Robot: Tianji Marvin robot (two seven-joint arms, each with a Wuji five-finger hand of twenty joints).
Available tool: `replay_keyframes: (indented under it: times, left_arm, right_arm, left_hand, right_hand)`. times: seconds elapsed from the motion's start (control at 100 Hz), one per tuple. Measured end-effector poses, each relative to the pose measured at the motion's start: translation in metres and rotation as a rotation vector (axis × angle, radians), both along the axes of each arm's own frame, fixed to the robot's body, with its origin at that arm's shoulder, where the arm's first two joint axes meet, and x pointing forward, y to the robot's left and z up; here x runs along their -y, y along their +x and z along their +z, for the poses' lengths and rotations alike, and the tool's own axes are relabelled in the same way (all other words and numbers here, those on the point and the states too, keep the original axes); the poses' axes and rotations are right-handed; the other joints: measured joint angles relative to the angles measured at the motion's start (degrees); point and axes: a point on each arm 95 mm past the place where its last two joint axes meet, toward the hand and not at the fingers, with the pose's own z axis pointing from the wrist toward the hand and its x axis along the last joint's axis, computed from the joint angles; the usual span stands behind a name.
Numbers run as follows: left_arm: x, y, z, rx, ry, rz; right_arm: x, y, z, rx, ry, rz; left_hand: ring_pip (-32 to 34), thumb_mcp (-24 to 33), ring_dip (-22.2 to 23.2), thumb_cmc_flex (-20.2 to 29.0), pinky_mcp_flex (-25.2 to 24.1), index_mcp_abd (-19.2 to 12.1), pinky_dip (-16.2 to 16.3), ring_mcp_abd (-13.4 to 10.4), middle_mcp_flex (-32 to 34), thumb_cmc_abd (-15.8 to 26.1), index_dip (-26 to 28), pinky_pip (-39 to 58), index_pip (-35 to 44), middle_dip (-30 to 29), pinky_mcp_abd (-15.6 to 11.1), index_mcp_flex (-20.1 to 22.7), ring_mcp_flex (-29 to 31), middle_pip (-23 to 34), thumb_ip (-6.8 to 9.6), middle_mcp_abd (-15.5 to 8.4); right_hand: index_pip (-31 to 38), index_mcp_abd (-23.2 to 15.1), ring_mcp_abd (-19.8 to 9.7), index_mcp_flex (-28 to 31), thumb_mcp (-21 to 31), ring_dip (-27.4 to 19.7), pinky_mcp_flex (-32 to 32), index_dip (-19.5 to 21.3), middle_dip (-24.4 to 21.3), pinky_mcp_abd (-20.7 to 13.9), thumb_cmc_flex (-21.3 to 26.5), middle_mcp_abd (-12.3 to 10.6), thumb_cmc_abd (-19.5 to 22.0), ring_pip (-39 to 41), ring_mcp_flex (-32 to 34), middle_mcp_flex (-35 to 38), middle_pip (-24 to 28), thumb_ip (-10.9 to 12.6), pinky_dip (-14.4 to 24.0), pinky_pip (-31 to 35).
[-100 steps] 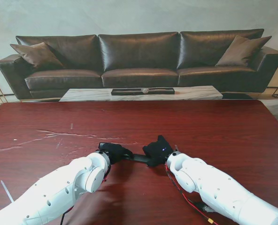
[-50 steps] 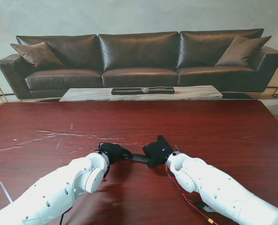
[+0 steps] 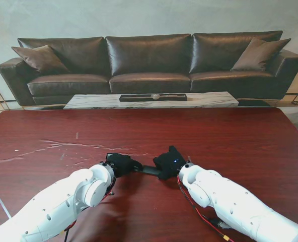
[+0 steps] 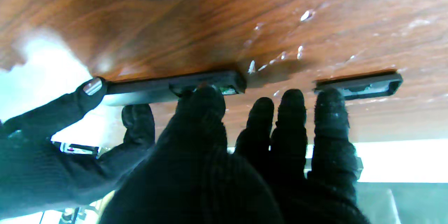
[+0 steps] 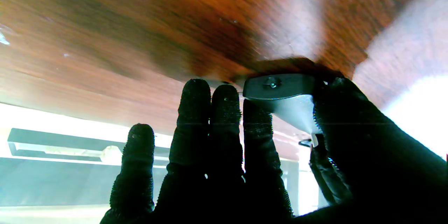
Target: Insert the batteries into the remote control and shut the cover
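**Remote control held between both hands on the counter**

The remote control (image 3: 148, 170) is seen lying flat on the dark red wooden counter (image 3: 229, 136), around the middle of the visible surface, between the two black-gloved hands. From the stand's view, the left hand (image 3: 120, 163) is placed at the remote's left end and the right hand (image 3: 170, 161) at its right end, so that only a short dark strip of the body is left uncovered.

In the left wrist view, one fingertip (image 4: 203, 99) of the left hand is pressed against the end of the remote control (image 4: 168, 85), where the battery bay seems to lie; the other fingers are extended side by side, reaching toward a separate dark, flat piece (image 4: 360, 84), probably the cover, which lies on the counter apart from the remote.

In the right wrist view, the remote's end (image 5: 280, 87) is pinched by the right hand (image 5: 245, 154) between thumb and fingers. Batteries cannot be made out.
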Motion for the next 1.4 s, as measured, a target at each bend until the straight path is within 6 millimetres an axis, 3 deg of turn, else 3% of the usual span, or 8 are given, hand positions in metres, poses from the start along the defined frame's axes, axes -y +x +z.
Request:
replay_keyframes:
  times: [0.26,0.4,0.66,0.85,1.0,1.4]
  left_arm:
    - [-0.002,0.002,-0.002,0.027,-0.036,-0.032]
    - [-0.004,0.002,0.002,0.049,-0.049,-0.046]
    - [-0.006,-0.004,0.023,0.133,-0.082,-0.084]
    - [-0.014,-0.018,0.044,0.144,0.019,-0.089]
    - [-0.031,-0.027,0.049,0.186,0.100,-0.076]
    - [-0.062,-0.056,0.042,0.112,0.260,-0.035]
  right_arm:
    - [0.000,-0.001,0.000,-0.002,0.000,-0.003]
    - [0.000,-0.001,0.000,-0.003,-0.002,-0.003]
    - [0.001,-0.002,0.001,-0.003,-0.004,-0.002]
    - [0.001,-0.002,0.000,-0.002,-0.004,0.000]
    - [0.001,-0.001,0.000,-0.002,-0.003,0.001]
    - [0.001,-0.001,0.001,-0.004,-0.007,0.004]
  left_hand:
    - [-3.7,-1.3,-1.4,0.0,-4.9,2.4,0.7,1.1,-4.3,0.8,1.9,-3.3,4.3,-1.0,1.1,-0.7,-4.5,-3.3,0.00,0.0]
    - [-4.3,-1.9,-1.6,0.0,-5.6,6.7,1.3,1.2,-4.2,1.5,2.1,-4.2,5.6,-1.1,1.1,0.0,-4.9,-4.5,0.00,0.0]
    - [-4.4,-2.4,-1.6,0.0,-5.6,6.9,2.7,1.2,-4.2,2.1,1.6,-4.6,5.6,-1.1,1.1,-2.5,-4.9,-5.3,0.00,0.0]
    - [-5.3,-4.2,-1.6,-0.1,-5.6,13.1,3.3,0.2,-4.9,2.1,1.5,-5.3,5.0,-1.1,1.1,-3.1,-6.0,-5.7,0.00,0.0]
    - [-5.3,-5.3,-1.2,-0.5,-4.9,17.5,3.4,-0.5,-4.9,2.1,3.2,-5.3,5.0,-0.3,0.3,-3.1,-6.0,-5.7,0.00,0.0]
    - [-3.7,-6.5,0.5,-4.3,-4.3,18.9,4.0,-1.5,-6.0,2.1,3.3,-5.4,2.6,1.3,-0.9,-3.1,-6.0,-4.5,0.00,0.0]
  right_hand:
    - [0.0,0.0,0.0,0.0,-0.2,0.0,0.0,0.0,0.0,0.0,0.0,0.0,0.0,0.0,0.0,0.0,0.0,0.0,0.0,0.0]
    - [0.0,0.0,0.0,0.0,-0.2,0.0,0.0,0.0,0.0,0.0,0.1,0.0,0.0,0.0,0.0,0.0,0.0,0.0,0.0,0.0]
    - [0.0,0.0,0.0,0.0,-0.2,0.0,-0.5,0.0,0.0,0.0,0.1,-0.1,0.1,0.0,0.0,0.0,0.0,0.0,0.0,0.0]
    - [0.0,0.0,0.0,0.0,-0.2,0.0,-0.5,0.0,0.0,0.0,0.1,-0.1,0.1,0.0,0.0,0.0,0.0,0.0,0.0,0.0]
    - [0.0,0.0,0.0,0.0,-0.2,0.0,-0.5,0.4,0.0,0.0,0.1,-0.1,0.1,0.0,0.0,0.0,0.0,0.0,0.0,0.0]
    - [0.0,0.0,0.0,0.0,-0.2,0.0,-0.5,0.7,0.0,0.0,0.1,-0.1,0.1,0.0,0.0,0.0,0.5,0.0,0.0,0.0]
